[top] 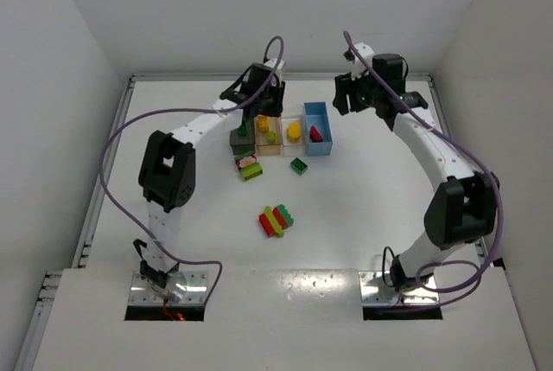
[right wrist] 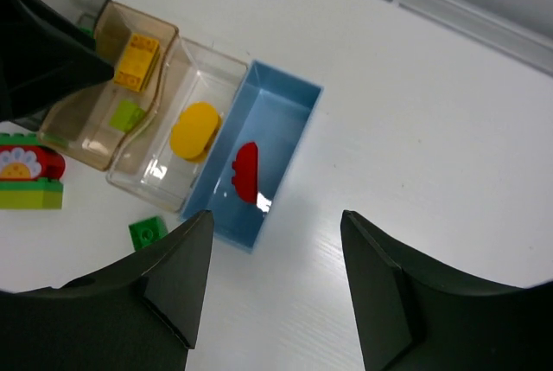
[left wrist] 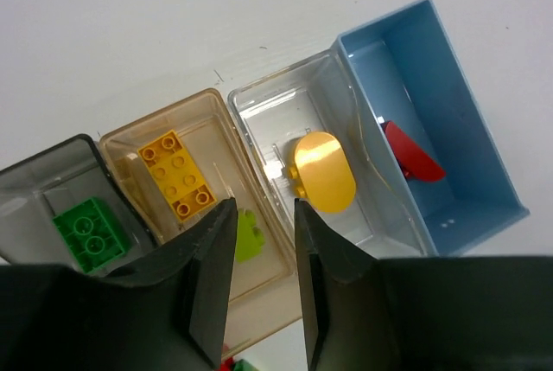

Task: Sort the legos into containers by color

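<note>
Near the bench's far edge: left gripper (left wrist: 263, 214), fingers slightly apart and empty, above the tan bin (left wrist: 130, 153); right gripper (right wrist: 276, 220), spread wide and empty, beside the blue bin (right wrist: 278, 118).

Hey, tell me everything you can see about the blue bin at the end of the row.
The blue bin is a small rectangular open-top container that looks like smooth light blue plastic, with straight walls and a flat floor. It stands upright on the white table, rightmost of the four bins in the top view. One long side sits against the clear bin. Its only contents are a single red piece with a rounded edge, lying on the floor. Nothing else touches it.
</note>
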`<state>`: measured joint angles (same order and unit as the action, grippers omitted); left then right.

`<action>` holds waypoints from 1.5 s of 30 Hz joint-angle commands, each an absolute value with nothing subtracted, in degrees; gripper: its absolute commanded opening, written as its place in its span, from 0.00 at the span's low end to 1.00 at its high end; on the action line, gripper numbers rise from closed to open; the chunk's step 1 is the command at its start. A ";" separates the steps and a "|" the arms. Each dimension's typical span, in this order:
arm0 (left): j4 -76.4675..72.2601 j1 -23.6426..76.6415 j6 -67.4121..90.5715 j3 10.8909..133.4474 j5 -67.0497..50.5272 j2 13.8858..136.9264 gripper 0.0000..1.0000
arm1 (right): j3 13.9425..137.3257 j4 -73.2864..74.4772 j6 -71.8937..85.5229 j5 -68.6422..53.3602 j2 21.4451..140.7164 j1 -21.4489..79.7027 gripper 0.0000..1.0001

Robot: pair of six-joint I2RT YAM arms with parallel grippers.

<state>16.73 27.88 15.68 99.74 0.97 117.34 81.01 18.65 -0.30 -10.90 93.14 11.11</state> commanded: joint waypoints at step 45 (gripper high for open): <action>24.35 30.32 29.71 111.53 23.20 132.89 0.51 | 78.22 19.78 -0.79 -12.22 88.42 5.45 0.63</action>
